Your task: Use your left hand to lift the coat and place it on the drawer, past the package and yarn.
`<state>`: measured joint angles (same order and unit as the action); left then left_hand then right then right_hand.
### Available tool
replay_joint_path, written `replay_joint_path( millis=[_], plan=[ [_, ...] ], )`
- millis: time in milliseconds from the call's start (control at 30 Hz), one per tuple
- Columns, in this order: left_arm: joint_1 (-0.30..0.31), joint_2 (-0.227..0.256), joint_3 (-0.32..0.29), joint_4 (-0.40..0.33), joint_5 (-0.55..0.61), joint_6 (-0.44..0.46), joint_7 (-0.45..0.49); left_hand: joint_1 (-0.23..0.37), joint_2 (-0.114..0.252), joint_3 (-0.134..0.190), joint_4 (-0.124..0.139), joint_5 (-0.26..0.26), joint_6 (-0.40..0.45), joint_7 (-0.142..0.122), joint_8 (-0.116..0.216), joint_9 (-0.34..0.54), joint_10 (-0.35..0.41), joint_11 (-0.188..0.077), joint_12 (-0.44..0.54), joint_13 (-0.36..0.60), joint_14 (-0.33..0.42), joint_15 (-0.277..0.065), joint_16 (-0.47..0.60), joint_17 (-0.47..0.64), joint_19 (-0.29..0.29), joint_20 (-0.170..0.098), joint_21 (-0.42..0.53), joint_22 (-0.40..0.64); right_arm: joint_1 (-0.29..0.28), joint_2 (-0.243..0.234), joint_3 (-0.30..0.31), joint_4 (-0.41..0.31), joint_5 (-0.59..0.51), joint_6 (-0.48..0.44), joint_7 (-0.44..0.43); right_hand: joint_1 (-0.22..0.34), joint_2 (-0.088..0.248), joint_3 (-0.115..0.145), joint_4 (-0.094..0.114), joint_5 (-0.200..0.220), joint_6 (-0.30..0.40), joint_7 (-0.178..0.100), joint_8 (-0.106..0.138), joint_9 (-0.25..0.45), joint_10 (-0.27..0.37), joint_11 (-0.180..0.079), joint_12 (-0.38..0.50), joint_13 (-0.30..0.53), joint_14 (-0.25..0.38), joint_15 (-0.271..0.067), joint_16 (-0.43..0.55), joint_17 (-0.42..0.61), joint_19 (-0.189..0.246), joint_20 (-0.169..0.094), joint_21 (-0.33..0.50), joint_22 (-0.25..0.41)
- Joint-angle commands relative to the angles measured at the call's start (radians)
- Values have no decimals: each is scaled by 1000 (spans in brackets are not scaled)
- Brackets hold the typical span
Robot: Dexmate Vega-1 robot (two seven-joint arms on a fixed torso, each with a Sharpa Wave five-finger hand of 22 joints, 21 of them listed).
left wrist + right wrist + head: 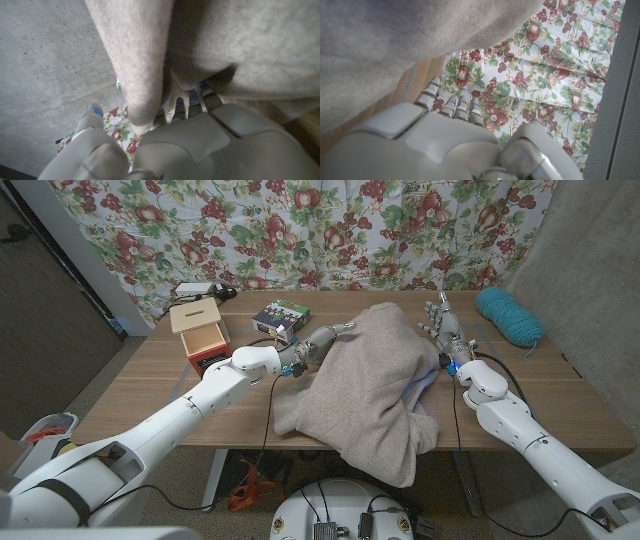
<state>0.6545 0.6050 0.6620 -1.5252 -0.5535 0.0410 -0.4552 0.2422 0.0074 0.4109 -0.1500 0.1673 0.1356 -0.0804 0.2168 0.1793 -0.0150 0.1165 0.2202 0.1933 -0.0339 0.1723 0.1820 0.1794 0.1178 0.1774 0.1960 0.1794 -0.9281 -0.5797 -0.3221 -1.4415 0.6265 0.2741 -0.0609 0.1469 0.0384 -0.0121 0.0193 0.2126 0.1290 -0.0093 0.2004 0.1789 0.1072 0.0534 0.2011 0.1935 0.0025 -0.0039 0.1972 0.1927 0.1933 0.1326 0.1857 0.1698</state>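
- While the beige coat [365, 385] lies heaped across the middle of the tabletop [150, 385] in the head view, its lower part spilling over the near edge, the left hand [322, 340] reaches into the coat's left side with fingers on the cloth; a firm grip cannot be told here.
- The wooden drawer [200, 337] stands near the tabletop's far left corner, and the package [279, 317] sits at the far edge between drawer and coat, so the carry would likely need height to clear it.
- The teal yarn [508, 315] rests at the far right corner, well apart from the drawer.
- The right hand [441, 323] stands upright just beside the coat's right side, fingers spread and holding nothing, seemingly kept out of the way.
- Seen from the left wrist, a thick fold of the coat [145, 55] hangs over the left hand [200, 135], whose fingertips [186, 102] disappear under the cloth, suggesting a gathering grasp not yet confirmed.
- Seen from the right wrist, the right hand [440, 135] has apart fingers [451, 105] pointing toward the flowered curtain [545, 65], with the coat [395, 45] alongside.
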Motion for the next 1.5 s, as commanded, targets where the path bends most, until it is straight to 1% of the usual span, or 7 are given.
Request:
replay_joint_path(
  millis=[33, 333, 733, 800, 833, 967, 1500],
  plan=[
    [-14, 5, 14, 1, 27, 2, -7, 0, 7, 7, 4, 8, 25, -13, 8, 4, 1, -16, 1, 5, -11, 0, 0, 4, -21, 4, -4, 4, -6, 2, 3, -6, -2, 5, -7, 3, 3, -4, -2, -2, -3, 6, 2, 6, 6, -1, 8, 3, 0, -6, 4, 4, -3, 6, 3, 2],
    [-29, -3, 25, 12, 37, 8, -22, 4, 10, 10, 2, 8, 64, -25, 12, 4, -1, -49, 1, 7, -16, 7, 2, 5, -39, 30, -5, 5, -5, 2, 6, -4, -1, 9, -7, 3, 4, -4, -3, -2, -9, 8, -1, 6, 6, -1, 8, 3, 0, -8, 4, 4, -3, 7, 3, 2],
    [-54, -6, 44, 26, 69, 8, -38, 19, 18, 19, -4, 12, 96, -25, 14, 4, -2, -58, 2, 9, -13, 6, 7, 6, -49, 35, -2, 8, 4, 7, 5, 9, 0, 15, -1, 3, 4, -5, -3, -2, -9, 8, -2, 6, 6, -1, 7, 3, 1, -7, 5, 4, -3, 7, 3, 2],
    [-61, -5, 50, 28, 77, 11, -44, 69, 64, 56, -15, 34, 95, -19, 6, 5, 4, -52, 6, 11, -13, 12, 8, 8, -53, 34, 2, 11, 5, 8, 5, 10, 1, 14, -1, 3, 4, -5, -3, -2, -9, 7, -2, 6, 3, -4, 6, 3, 2, -6, 5, 4, -3, 7, 3, 2],
    [-64, -5, 52, 30, 80, 10, -49, 122, 97, 91, -28, 59, 93, -14, 0, 5, -2, -50, 5, 12, -13, 15, 9, 7, -55, 34, 6, 12, 6, 8, 4, 11, -1, 16, 1, 3, 4, -5, -3, -2, -10, 8, -3, 6, 3, -5, 6, 3, 2, -6, 5, 4, -2, 6, 3, 2],
    [-72, -1, 60, 24, 103, 7, -48, 166, 118, 119, -34, 81, 83, -7, -6, 6, -7, -48, 4, 13, -8, 18, 11, 7, -58, 34, 8, 13, 8, 12, 5, 13, 4, 17, 2, 3, 4, -5, -3, -2, -9, 8, -3, 6, 3, -5, 6, 3, 2, -6, 5, 4, -2, 7, 3, 2],
    [-87, 10, 77, 19, 133, 29, -66, 218, 110, 141, -39, 99, 78, -6, -9, 7, -6, -45, 7, 17, 4, 24, 14, 8, -47, 35, 17, 16, 17, 12, -2, 8, -6, 11, 0, 3, 5, -5, -3, -2, -9, 7, -3, 6, 3, -5, 5, 3, 1, -6, 4, 4, -2, 7, 4, 2]
  ],
)
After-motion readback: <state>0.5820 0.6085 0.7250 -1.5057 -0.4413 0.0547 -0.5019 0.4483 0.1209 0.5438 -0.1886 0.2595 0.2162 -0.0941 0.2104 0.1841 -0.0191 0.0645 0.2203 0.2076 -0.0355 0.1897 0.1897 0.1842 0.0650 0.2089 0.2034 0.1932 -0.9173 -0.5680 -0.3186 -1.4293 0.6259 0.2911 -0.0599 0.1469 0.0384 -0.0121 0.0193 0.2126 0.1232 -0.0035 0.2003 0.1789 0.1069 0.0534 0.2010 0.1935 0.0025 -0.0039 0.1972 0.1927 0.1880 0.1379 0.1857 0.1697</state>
